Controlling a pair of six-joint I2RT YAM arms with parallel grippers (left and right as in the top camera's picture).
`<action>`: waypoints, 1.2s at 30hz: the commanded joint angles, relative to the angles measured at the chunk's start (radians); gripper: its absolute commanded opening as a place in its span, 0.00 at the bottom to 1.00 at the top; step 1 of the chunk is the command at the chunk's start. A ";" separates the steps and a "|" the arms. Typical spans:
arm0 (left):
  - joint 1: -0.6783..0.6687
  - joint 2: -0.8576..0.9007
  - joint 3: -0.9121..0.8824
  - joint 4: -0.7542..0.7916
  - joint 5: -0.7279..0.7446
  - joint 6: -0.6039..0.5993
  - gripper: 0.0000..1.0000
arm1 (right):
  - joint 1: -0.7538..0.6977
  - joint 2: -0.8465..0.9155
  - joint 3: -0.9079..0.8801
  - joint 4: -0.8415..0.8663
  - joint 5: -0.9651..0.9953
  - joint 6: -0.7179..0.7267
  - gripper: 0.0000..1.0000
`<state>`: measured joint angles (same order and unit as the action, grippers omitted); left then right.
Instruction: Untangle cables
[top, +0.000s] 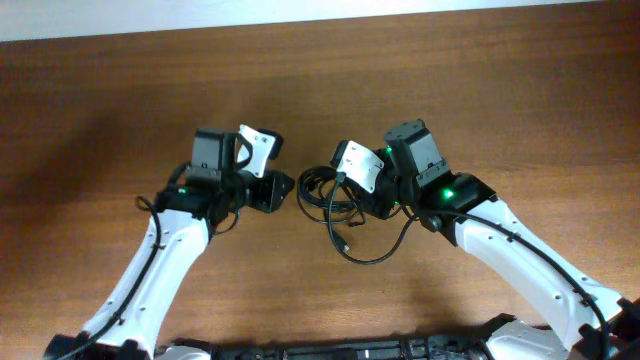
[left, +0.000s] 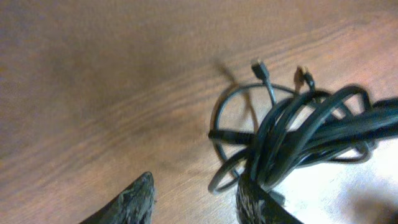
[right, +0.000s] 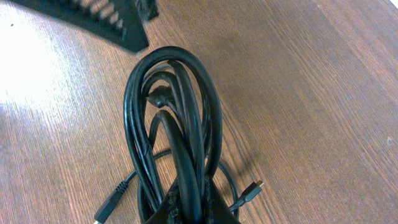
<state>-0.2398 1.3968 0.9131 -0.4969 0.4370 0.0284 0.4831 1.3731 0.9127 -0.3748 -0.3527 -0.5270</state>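
The cables (top: 318, 190) are a bundle of thin black cords between my two grippers above the wooden table, with one loop (top: 368, 255) trailing toward the front. My right gripper (top: 342, 192) is shut on the bundle; in the right wrist view its fingers (right: 214, 202) pinch the upright loops of the cables (right: 174, 106). My left gripper (top: 283, 190) stands just left of the bundle. In the left wrist view its gripper (left: 196, 182) is open with bare wood between the jaws, and the cables (left: 298, 130) lie against the right finger (left: 255, 202). Two small plug ends (left: 260, 67) hang above the table.
The brown wooden table (top: 120, 110) spreads out on all sides of the bundle. Its far edge meets a pale strip (top: 300, 12) at the top. Two plugs (right: 252, 190) hang above the wood under the right gripper. Both white arms reach in from the front edge.
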 joint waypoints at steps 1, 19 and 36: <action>-0.017 -0.069 0.107 -0.020 -0.010 -0.038 0.39 | 0.002 -0.032 0.008 0.006 0.005 0.004 0.04; -0.239 0.092 0.122 -0.069 -0.401 -0.579 0.33 | 0.002 -0.032 0.008 0.003 0.005 0.011 0.04; -0.280 0.117 0.137 -0.068 -0.367 -0.647 0.29 | 0.002 -0.032 0.008 0.003 0.005 0.011 0.04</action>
<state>-0.4988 1.4509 1.0325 -0.5907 0.0635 -0.5987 0.4831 1.3712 0.9127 -0.3794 -0.3374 -0.5224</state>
